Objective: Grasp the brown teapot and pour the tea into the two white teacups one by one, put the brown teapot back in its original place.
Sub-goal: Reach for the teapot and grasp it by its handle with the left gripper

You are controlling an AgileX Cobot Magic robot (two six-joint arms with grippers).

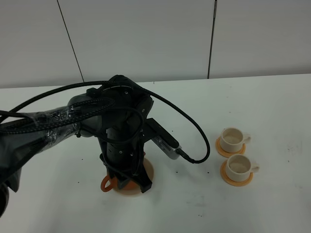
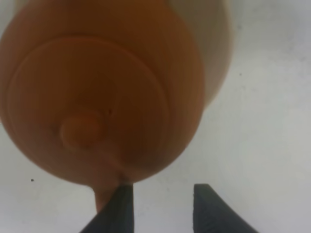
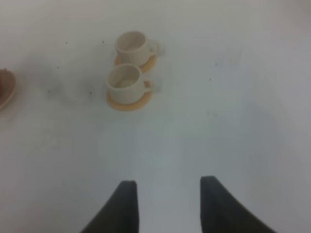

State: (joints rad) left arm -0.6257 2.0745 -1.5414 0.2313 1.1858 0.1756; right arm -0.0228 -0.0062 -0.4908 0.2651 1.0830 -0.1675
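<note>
**Teapot handling and grasp site: left tool at the handle**

Position: the brown teapot [image 2: 97, 87] sits upright on the pale trivet [image 2: 218, 63], on the left-near part of the surface [image 1: 272, 97]. In the high view the left arm hides most of it. Only the loop handle [image 1: 107, 183] pokes out to the left.

Left tool [image 2: 163, 187]: spread, with bare surface showing between the fingers and nothing pinched. One finger [image 2: 116, 208] is just beside the handle; I cannot tell if it touches.

Right tool [image 3: 167, 187]: spread and empty, well apart from the cups.

Cups: the far teacup [image 1: 232, 138] and the near teacup [image 1: 239, 166] each stand on an orange coaster [image 1: 245, 180] on the right. No dark liquid shows in either.

Handling, as a judgement:
- The clay body is rigid and brittle, and probably heavy if full.
- The round belly looks too wide and smooth for the tool, so the loop handle is the place to pinch.
- The load hangs off to one side of that grip, so the pot may swing and needs a firm hold.
- The knobbed lid [image 2: 80, 131] may be loose and could slip on a steep tilt.
</note>
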